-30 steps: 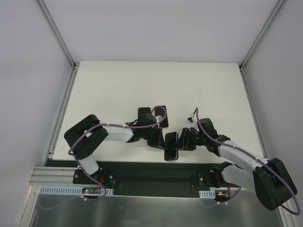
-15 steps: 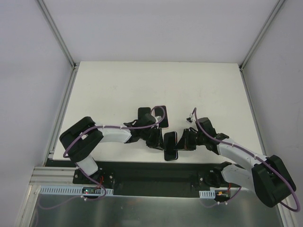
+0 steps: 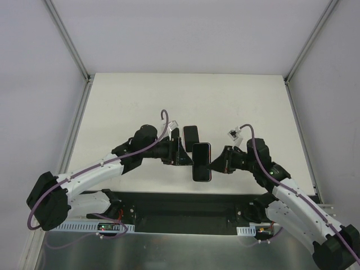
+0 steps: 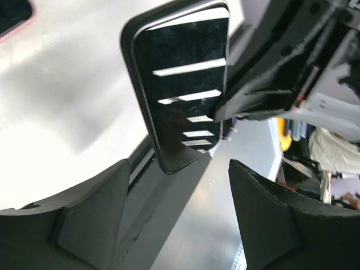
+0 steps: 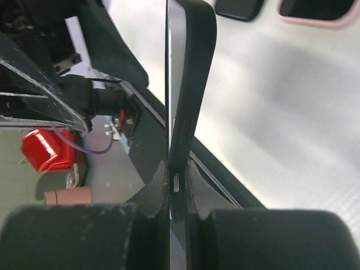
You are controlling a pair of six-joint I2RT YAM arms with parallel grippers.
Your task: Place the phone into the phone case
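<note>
Phone (image 3: 201, 162) lengthwise near-to-far (right fingers (image 5: 73, 236))

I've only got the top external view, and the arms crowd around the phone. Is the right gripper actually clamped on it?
Observer: Yes. The right wrist view shows the right gripper shut on the phone, which it sees edge-on.
Operator: And the left gripper?
Observer: Open. In the left wrist view the left gripper has nothing between its fingers.
Operator: Where's the case?
Observer: The right wrist view shows a black case on the held phone.
</note>
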